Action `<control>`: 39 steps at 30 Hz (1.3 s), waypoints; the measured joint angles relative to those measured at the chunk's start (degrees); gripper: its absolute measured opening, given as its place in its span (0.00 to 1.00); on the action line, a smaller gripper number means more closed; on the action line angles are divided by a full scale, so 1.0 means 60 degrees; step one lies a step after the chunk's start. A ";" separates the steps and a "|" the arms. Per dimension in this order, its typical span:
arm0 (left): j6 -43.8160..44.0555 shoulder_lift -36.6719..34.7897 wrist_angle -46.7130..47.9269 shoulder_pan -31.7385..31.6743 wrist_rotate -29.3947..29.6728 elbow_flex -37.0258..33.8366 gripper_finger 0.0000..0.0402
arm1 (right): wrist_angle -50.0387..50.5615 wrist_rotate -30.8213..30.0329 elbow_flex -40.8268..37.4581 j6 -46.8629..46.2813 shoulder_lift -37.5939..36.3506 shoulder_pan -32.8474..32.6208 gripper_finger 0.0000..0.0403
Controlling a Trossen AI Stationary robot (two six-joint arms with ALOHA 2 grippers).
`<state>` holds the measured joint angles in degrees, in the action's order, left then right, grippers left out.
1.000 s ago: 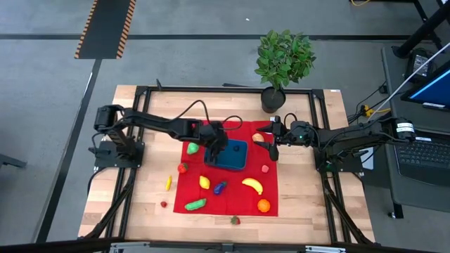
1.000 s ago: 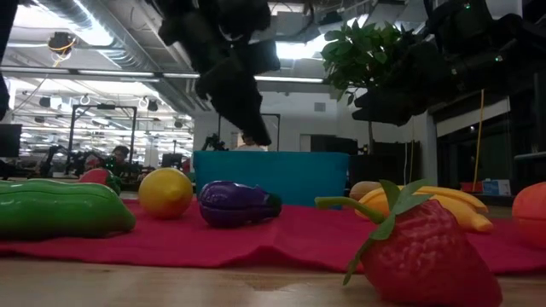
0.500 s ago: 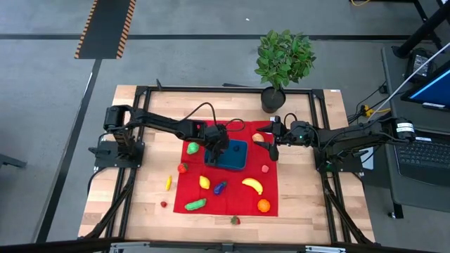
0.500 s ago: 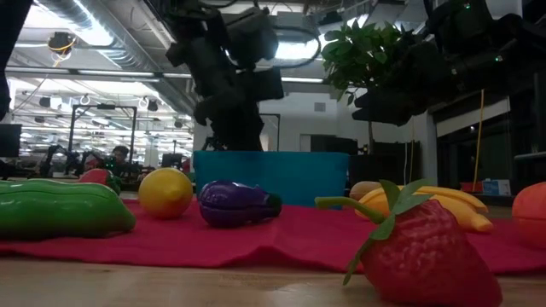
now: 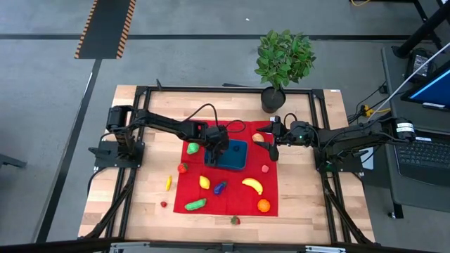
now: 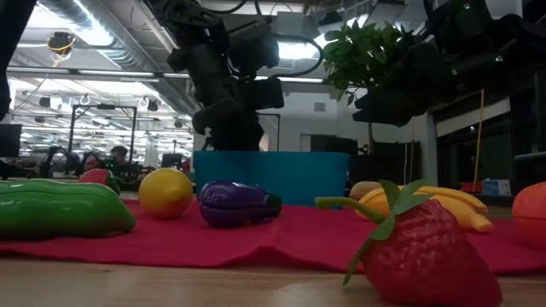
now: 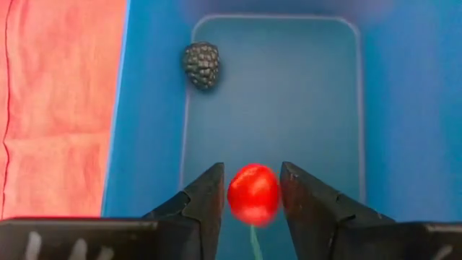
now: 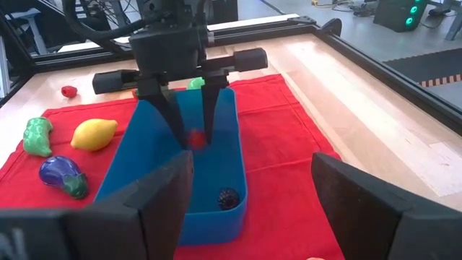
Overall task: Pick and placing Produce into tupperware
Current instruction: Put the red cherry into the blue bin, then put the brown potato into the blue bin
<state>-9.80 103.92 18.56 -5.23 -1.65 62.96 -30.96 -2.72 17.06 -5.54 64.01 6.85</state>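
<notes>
From above, a yellow pepper (image 5: 168,183) and a tiny red piece (image 5: 164,204) lie on bare wood at the lower left, just off the red cloth (image 5: 274,179). On the cloth's left part sit a green fruit (image 5: 193,147), a red one (image 5: 182,168), a lemon (image 5: 204,182), an eggplant (image 5: 220,187) and a cucumber (image 5: 195,204). The left gripper (image 7: 249,198) reaches down into the tub (image 5: 238,160) at centre frame, a cherry (image 7: 253,193) between its fingers, which stand slightly apart beside it; I cannot tell whether they still pinch it. A blackberry (image 7: 201,64) lies in the tub's corner. Right of the tub are a banana (image 5: 252,185), a small red piece (image 5: 265,168) and an orange (image 5: 263,205); a strawberry (image 5: 235,220) sits below the cloth. The right gripper (image 5: 265,139) hovers at the cloth's upper right, fingers spread and empty, below the plant (image 5: 283,56).
</notes>
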 joint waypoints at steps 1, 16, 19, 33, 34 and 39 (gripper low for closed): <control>0.0000 0.0000 -0.0008 0.0000 0.0000 0.0000 0.33 | 0.0003 0.0000 0.0000 0.0000 0.0000 -0.0003 0.70; -0.0244 -0.1173 -0.0253 0.0199 0.0009 -0.0015 0.29 | 0.0020 -0.0004 0.0000 0.0000 0.0000 0.0000 0.70; -0.0434 -0.1864 -0.0385 0.0309 0.0004 -0.0002 0.28 | 0.0047 -0.0007 0.0000 -0.0007 0.0000 -0.0004 0.70; 0.0608 -0.6291 -0.3123 0.0852 0.0202 -0.3715 0.23 | 0.0289 -0.0109 0.0000 -0.0521 -0.0004 0.0007 0.70; 0.0724 -0.6654 -0.3442 0.0921 0.0398 -0.4093 0.23 | 0.0321 -0.0109 0.0001 -0.0505 -0.0004 0.0007 0.70; 0.0944 -0.8430 -0.4925 0.1103 0.1281 -0.5929 0.24 | 0.1569 -0.0109 0.0554 0.0013 -0.0004 0.0007 0.70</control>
<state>-4.14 53.34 -10.99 1.38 6.04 27.38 -21.55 -3.38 20.39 -5.46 63.99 6.90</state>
